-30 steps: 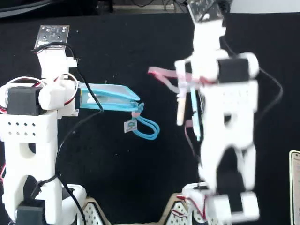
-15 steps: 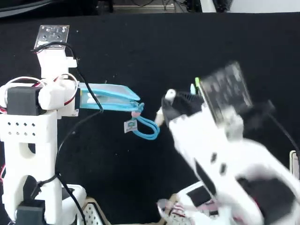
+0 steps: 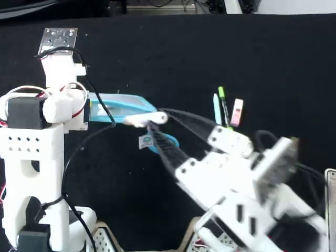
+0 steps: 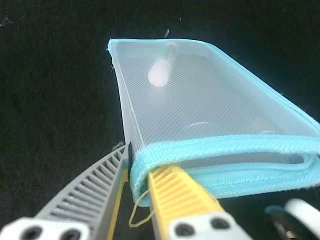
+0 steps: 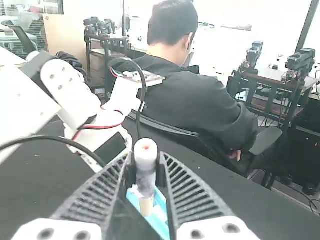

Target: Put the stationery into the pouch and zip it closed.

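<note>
Beside the pouch (image 3: 128, 107), right end effector (image 3: 153, 119) swung up, clamping a white marker (image 3: 137, 120).

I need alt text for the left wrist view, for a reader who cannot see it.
The left pincer clamps one end of a translucent mesh pouch with blue zipper trim, seen against the black table.

We find the pouch (image 3: 126, 107) left of centre, high view, its left end in the left gripper (image 4: 137, 167) | stick (image 3: 144, 119) in the right gripper (image 3: 156, 124) at its right end | stationery pieces (image 3: 224, 106) lie on the table (image 3: 173, 58) right of centre, apart.
</note>
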